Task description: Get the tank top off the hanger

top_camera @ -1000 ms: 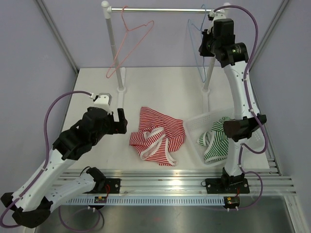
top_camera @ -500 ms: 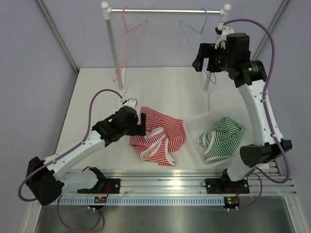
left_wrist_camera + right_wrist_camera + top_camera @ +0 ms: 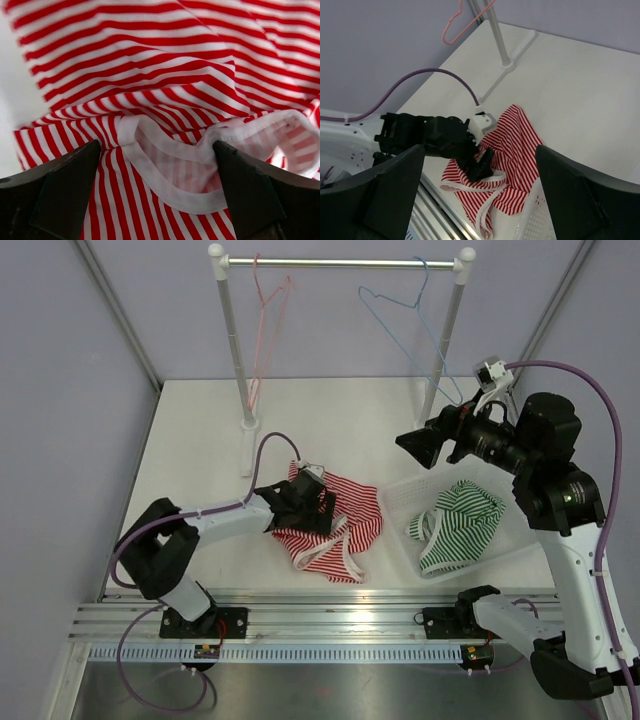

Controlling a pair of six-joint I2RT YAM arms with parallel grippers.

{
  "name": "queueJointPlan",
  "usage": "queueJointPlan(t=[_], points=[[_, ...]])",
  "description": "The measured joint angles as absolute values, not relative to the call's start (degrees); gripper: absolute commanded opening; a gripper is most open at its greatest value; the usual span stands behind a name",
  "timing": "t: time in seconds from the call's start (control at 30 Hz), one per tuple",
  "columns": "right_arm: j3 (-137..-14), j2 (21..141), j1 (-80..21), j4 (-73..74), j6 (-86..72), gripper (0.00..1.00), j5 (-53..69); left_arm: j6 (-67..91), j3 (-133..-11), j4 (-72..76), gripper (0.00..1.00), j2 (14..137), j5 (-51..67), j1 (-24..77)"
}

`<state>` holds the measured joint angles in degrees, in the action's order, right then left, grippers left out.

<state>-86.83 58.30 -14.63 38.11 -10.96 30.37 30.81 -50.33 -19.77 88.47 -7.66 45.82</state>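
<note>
A red-and-white striped tank top (image 3: 345, 523) lies crumpled on the white table, off any hanger. My left gripper (image 3: 315, 508) sits low over its left part, open. In the left wrist view its gripper (image 3: 160, 192) straddles a white-edged fold of the tank top (image 3: 150, 75), which the jaws have not closed on. A bare blue hanger (image 3: 410, 312) hangs on the rail (image 3: 340, 262). My right gripper (image 3: 418, 447) is in the air below that hanger, open and empty. The right wrist view looks down on the tank top (image 3: 520, 145) and the left gripper (image 3: 485, 167).
A white basket (image 3: 400, 502) at the right holds a green-striped top (image 3: 455, 525). A bare pink hanger (image 3: 265, 310) hangs at the rail's left end. The rack's two posts (image 3: 232, 350) stand at the back of the table.
The left arm stretched right and came down onto the red striped top. The right gripper opened, left the blue hanger and moved back toward the near right. Both hangers swung.
</note>
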Motion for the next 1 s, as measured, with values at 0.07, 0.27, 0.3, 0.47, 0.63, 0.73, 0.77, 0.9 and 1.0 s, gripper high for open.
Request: queueJointPlan(t=[0.07,0.27,0.3,0.47,0.63,0.73,0.77,0.9,1.0], points=[[-84.4,56.5,-14.6,37.6,-11.4,0.99,33.0,31.5,-50.3,-18.4,0.84,91.2,-7.7,47.7],[-80.0,52.0,-14.6,36.2,-13.1,1.0,38.7,32.4,-52.5,-15.0,0.0,96.0,-11.2,52.0],[-79.8,51.3,-14.6,36.2,-13.3,0.99,38.9,32.8,-52.7,-14.9,0.0,96.2,-11.7,52.5],[-79.8,47.5,-14.6,36.3,-13.3,0.99,38.4,34.2,-52.8,-17.3,0.0,94.7,-15.9,54.5],[-79.8,44.1,-14.6,36.4,-13.5,1.0,34.0,33.9,-53.6,-23.9,0.0,84.7,-19.7,55.7],[-79.8,42.3,-14.6,36.3,-13.8,0.99,30.2,32.5,-58.1,-27.1,0.0,79.3,-21.5,56.4],[-79.8,41.7,-14.6,36.3,-13.9,0.99,28.8,31.9,-59.9,-27.7,0.0,78.0,-22.0,56.7],[-79.8,39.8,-14.6,36.3,-14.3,0.99,23.8,28.9,-67.1,-28.9,0.0,74.8,-21.8,58.5],[-79.8,38.2,-14.6,36.3,-14.5,1.0,19.8,24.6,-72.1,-29.0,0.0,74.4,-19.5,60.8]])
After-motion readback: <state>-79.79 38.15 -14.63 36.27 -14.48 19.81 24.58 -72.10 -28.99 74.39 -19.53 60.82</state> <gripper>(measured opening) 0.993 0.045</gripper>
